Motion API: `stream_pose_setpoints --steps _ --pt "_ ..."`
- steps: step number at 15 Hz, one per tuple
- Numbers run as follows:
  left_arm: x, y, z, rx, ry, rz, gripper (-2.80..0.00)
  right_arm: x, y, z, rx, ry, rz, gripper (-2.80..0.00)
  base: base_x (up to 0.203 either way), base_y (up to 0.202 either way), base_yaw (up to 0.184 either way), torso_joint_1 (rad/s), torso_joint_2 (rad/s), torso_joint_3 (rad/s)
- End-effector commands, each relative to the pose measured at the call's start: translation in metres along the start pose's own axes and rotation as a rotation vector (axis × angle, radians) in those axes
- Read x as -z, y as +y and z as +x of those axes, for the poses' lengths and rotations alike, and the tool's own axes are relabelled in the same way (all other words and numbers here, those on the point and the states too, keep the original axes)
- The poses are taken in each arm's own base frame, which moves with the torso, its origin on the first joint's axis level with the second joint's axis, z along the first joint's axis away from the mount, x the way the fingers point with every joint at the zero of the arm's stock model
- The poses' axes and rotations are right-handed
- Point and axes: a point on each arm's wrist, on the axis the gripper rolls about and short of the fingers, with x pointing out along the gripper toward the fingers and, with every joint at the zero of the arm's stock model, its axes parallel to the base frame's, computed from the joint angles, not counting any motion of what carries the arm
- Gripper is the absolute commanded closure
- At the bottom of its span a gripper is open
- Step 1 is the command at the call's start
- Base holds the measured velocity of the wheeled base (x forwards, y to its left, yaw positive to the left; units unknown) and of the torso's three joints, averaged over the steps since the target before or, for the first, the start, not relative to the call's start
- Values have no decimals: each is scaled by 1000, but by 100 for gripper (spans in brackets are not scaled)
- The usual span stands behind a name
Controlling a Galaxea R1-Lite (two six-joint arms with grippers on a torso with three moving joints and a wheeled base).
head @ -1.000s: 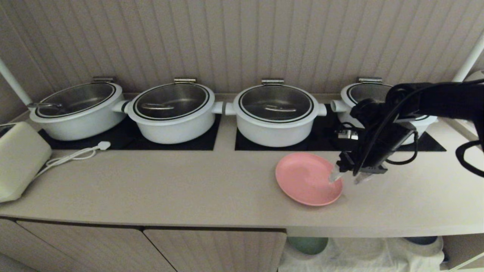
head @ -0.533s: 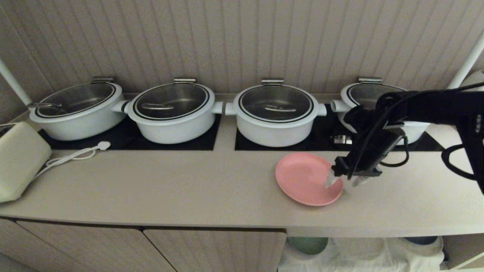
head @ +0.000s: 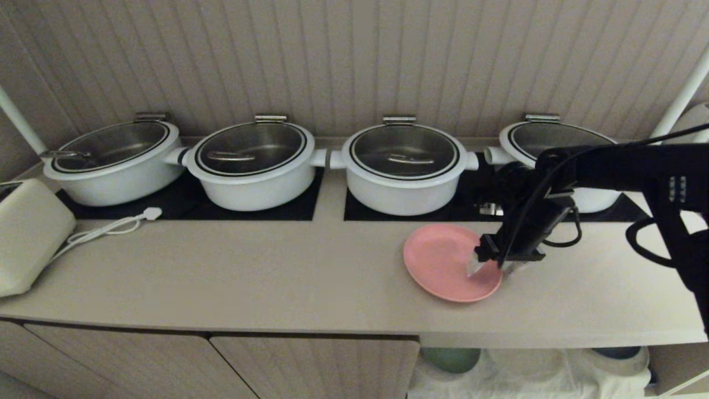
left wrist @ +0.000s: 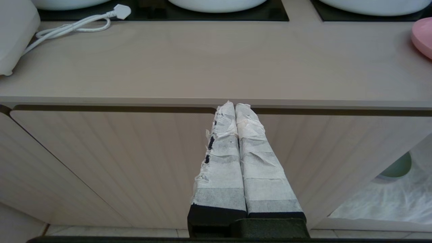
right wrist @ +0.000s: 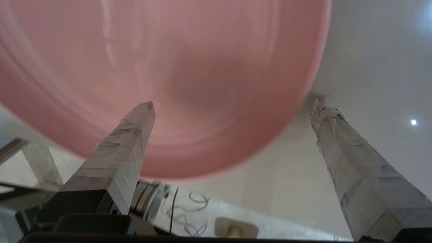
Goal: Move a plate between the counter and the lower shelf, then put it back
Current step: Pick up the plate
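Plate — round, shallow, matte salmon-pink, lying flat on the desk in front of the white pots; likely light, rigid and breakable, so best pinched at its right rim. Right gripper straddles that rim, jaws spread wide, one finger over the dish and one outside; left gripper held still above counter height, jaws pressed together. Pots are lidded, contents unseen — lower shelf holds a green plate on white cloth.

- The counter lies bare across the lower centre of the head view, left of the pink plate.
- Four white pots block the back row.
- A white cord and a pale appliance crowd the left edge.
- The right gripper stands spread over the plate's right rim.
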Motion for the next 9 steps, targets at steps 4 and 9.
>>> stream_pose_setpoints --steps 4,9 --pt "0 0 0 0 0 0 0 -1 0 4 3 -3 1 -280 0 0 0 0 0 0" --pt "0 0 0 0 0 0 0 -2 -2 5 29 -2 9 -280 0 0 0 0 0 0"
